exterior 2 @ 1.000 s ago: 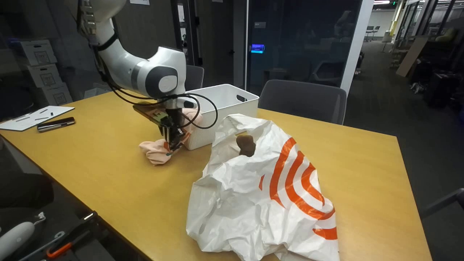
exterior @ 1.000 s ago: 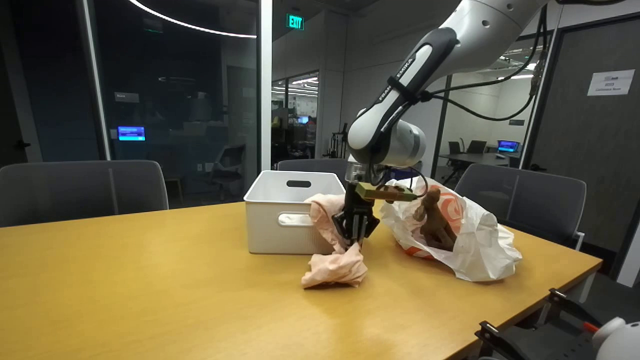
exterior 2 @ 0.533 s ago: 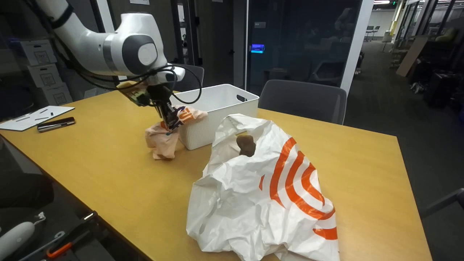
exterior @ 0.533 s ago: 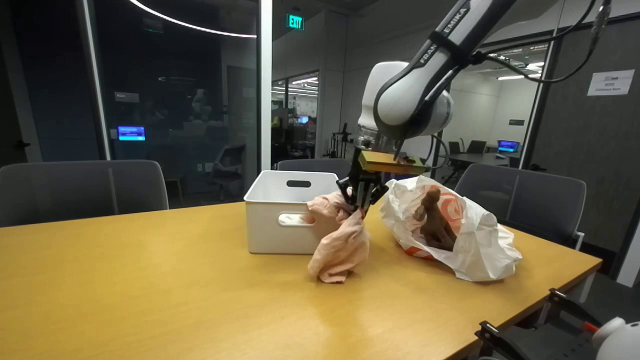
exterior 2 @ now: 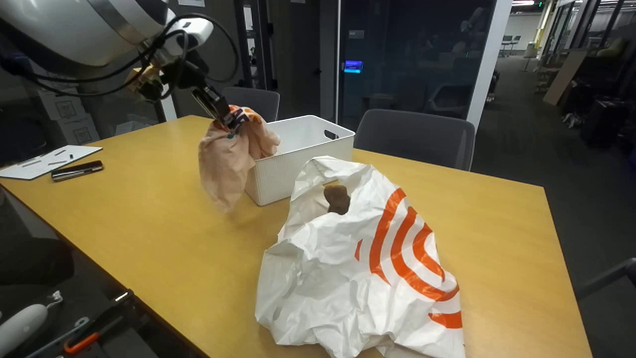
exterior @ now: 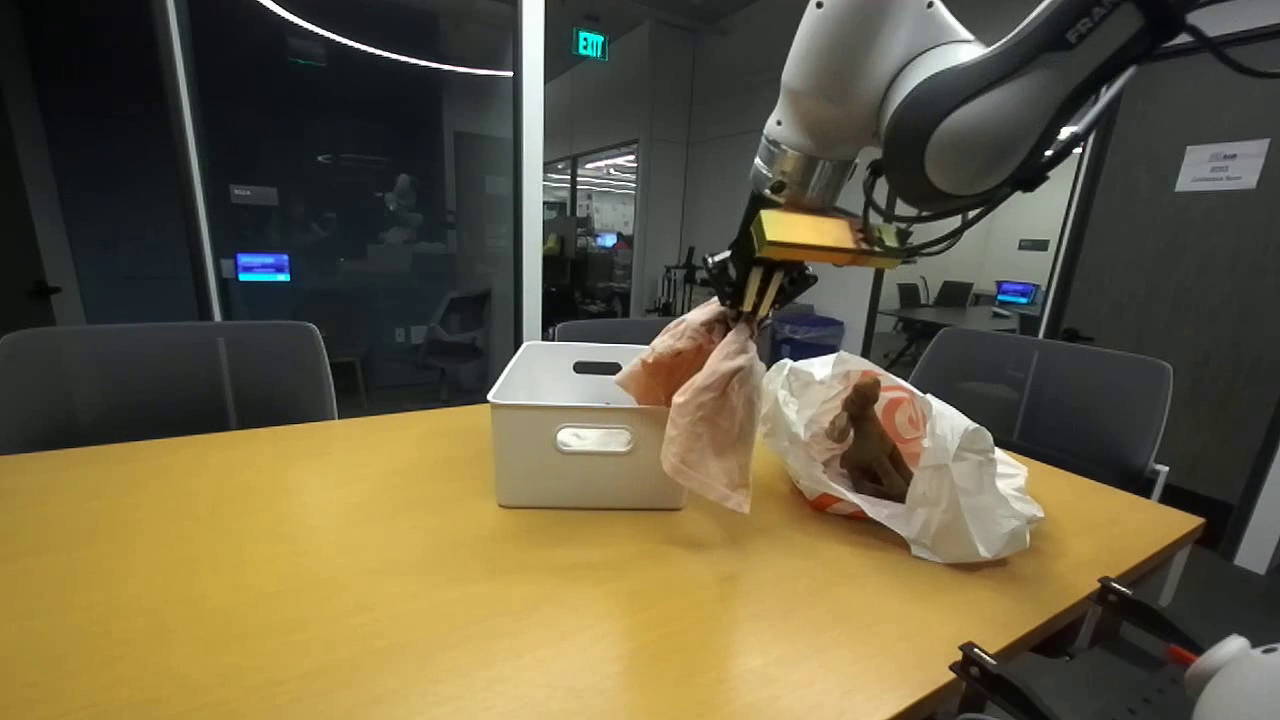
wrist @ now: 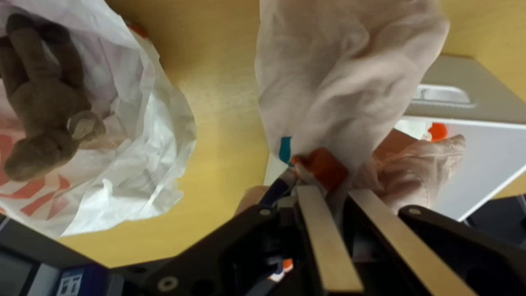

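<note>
One gripper (exterior: 748, 314): drawn narrow, pinching a pink cloth (exterior: 712, 440), with tips angled down, raised above the yellow table (exterior: 300, 590) near a corner of the white bin (exterior: 545, 470).
Fingers (wrist: 328, 242): pale, side by side at the bottom of the wrist view, against orange, teal and dark blue print on the cloth.
Pink cloth: hanging from the grip in two loose folds, with the longer one outside the bin and the shorter one over its corner; seemingly clear of the table.
White bin: upright and ribbed, with oblong handle slots and a round orange patch (wrist: 438, 132) visible inside, on something mostly hidden.
White bag (exterior 2: 357, 278): crumpled, printed with curved orange stripes, lying on the table near the bin.
Brown soft toy (wrist: 49, 105): long-limbed, inside the mouth of the bag, apart from the gripper.
Table: white sheet (exterior 2: 49, 160) and black case (exterior 2: 77, 171) near one edge, next to each other.
Room: dark chairs (exterior: 165, 385), glass walls (exterior: 350, 200), lit green exit sign (exterior: 590, 43).
</note>
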{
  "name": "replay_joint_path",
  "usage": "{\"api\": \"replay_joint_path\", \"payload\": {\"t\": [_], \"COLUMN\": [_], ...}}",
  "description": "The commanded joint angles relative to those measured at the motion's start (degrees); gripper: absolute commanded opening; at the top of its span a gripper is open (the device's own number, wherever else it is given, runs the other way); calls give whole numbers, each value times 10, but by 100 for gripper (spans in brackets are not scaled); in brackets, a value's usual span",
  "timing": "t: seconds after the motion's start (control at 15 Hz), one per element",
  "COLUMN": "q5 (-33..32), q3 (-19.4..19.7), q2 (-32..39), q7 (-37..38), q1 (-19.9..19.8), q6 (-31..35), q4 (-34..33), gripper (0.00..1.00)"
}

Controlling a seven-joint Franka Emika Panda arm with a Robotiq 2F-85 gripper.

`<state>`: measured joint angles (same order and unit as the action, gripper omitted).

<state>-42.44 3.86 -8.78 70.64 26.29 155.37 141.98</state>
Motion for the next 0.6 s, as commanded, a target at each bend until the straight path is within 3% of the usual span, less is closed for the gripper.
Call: {"api": "replay_joint_path", "payload": {"t": [0.0,0.2,0.27,0.33,0.53], "q5": [-134,-209,-217,-205,-203], "q3": [-62,-104,-114,-162,-196], "q2": [-116,-175,-190,-204,-216], "q7": [157,291,322,340,403], "q1": [-39,-47,-49,-94,-119], "q6": [-36,-86,-111,-124,-189], "q4": [51,83,92,103,119], "gripper": [2,2,2,2,2]}}
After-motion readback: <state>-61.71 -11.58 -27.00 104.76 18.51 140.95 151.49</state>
